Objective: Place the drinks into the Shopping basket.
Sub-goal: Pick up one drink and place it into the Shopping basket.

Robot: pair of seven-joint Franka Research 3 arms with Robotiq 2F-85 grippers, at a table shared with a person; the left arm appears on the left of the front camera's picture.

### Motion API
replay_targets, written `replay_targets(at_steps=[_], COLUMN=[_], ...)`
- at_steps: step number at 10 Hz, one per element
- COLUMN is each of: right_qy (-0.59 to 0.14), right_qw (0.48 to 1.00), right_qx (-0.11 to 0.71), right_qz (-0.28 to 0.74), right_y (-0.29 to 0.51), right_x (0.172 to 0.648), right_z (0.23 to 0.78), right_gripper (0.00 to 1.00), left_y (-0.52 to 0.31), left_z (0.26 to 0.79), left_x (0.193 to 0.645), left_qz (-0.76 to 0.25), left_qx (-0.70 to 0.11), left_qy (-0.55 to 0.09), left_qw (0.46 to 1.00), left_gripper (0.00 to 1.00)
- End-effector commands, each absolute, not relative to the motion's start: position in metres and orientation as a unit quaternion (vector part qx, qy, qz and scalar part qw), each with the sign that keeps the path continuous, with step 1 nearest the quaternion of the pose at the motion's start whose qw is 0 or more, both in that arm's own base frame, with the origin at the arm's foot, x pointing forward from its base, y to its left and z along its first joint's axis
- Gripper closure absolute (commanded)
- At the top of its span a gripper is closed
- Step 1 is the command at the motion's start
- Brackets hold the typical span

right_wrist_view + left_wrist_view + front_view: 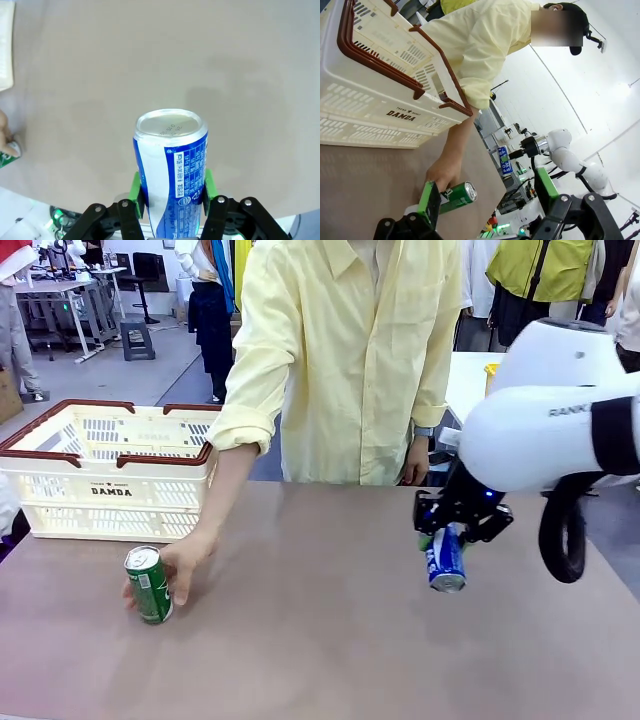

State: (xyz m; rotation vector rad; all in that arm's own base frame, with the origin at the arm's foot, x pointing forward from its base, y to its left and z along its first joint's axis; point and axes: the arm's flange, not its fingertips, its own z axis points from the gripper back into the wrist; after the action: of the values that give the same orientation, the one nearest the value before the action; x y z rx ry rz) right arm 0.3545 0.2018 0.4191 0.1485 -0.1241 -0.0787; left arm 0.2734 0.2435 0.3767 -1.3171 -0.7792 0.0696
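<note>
— How far along are we?
— Barely started, we're judging. The Shopping basket [110, 490], upper left of the front view, is looking empty as far as its slotted cream plastic lets us see. Our right gripper [441, 538] is clamping a blue can [446, 562] at centre right, seemingly clear of the matte brown table [320, 660] — a slim, smooth aluminium cylinder with a silver top.
— And the green one?
— The green can [149, 585] is standing upright at lower left, with a person's hand [190, 555] wrapping around it. Our left gripper [487, 192] is gaping wide, gripping nothing. Both cans are needing to go in.
</note>
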Motion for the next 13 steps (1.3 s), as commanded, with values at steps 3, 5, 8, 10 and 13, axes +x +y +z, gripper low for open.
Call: replay_targets(at_steps=[3, 5, 8, 10, 13], right_qy=[-0.067, -0.043, -0.06, -0.046, -0.04], right_qw=[0.996, 0.998, 0.996, 0.994, 0.989], right_qx=[0.052, 0.043, 0.043, 0.04, 0.018], right_qz=[0.019, 0.004, 0.055, 0.091, 0.145], right_y=[0.263, 0.232, 0.284, 0.332, 0.409], right_x=[0.387, 0.374, 0.386, 0.399, 0.412], right_z=[0.421, 0.416, 0.413, 0.405, 0.374], right_gripper=[1.0, 1.0, 1.0, 1.0, 1.0], left_y=[0.243, 0.243, 0.243, 0.243, 0.243], left_z=[0.379, 0.379, 0.379, 0.379, 0.379], left_x=[0.271, 0.271, 0.271, 0.271, 0.271], left_qz=[0.026, 0.026, 0.026, 0.026, 0.026], left_qx=[-0.601, -0.601, -0.601, -0.601, -0.601], left_qy=[-0.356, -0.356, -0.356, -0.356, -0.356], left_qw=[0.715, 0.715, 0.715, 0.715, 0.715], left_gripper=[0.0, 0.0, 0.0, 0.0, 0.0])
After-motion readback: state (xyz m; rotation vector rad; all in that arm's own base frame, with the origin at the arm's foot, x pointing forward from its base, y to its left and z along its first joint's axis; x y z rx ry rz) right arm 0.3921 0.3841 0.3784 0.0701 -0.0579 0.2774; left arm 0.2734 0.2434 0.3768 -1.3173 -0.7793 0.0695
